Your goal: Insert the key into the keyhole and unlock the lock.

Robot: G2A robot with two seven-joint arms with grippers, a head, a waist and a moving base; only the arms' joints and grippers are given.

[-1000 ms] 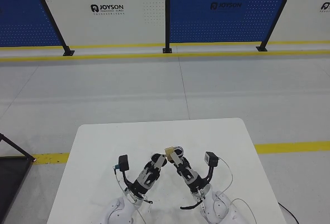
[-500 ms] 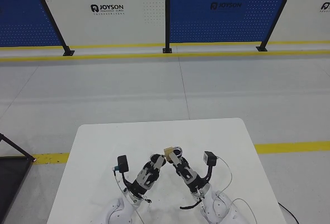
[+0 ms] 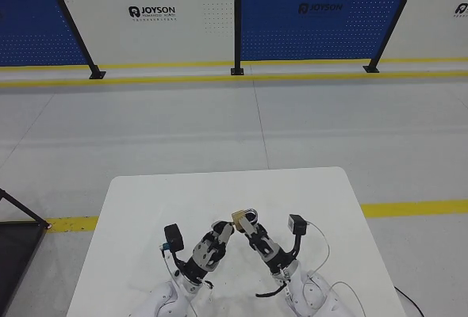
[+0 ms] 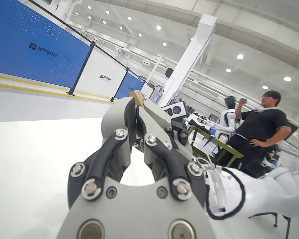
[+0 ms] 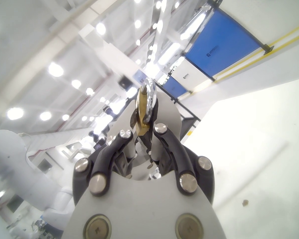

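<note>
Closest to the robot, the two arms rise from the near edge of the white table (image 3: 297, 190) and lean in toward each other, their tips meeting above the near middle of the tabletop. The right gripper (image 3: 247, 224) has its jaws closed on a brass padlock (image 3: 239, 215), held up off the table. In the right wrist view the right gripper (image 5: 145, 105) clamps the padlock (image 5: 140, 115) edge-on, with the brass body pinched between the dark pads (image 5: 153, 111) and the chrome shackle (image 5: 150, 93) standing clear beyond the fingertips. The left gripper (image 3: 228, 226) sits just beside the padlock on its left. In the left wrist view the left gripper (image 4: 135, 105) has its jaws drawn narrow, the black pads (image 4: 130, 115) almost together. What they pinch, if anything, I cannot tell. A corner of the padlock (image 4: 137, 96) pokes up right past their tips. From above, the shackle (image 3: 253, 211) points away from the left arm, toward the table's right side. To the left of the table stands a black rack (image 3: 0, 214). Past the table lies pale floor with a yellow line (image 3: 408, 208), and farther off a row of blue panels (image 3: 321, 32) and a white panel (image 3: 155, 32) on black posts.
</note>
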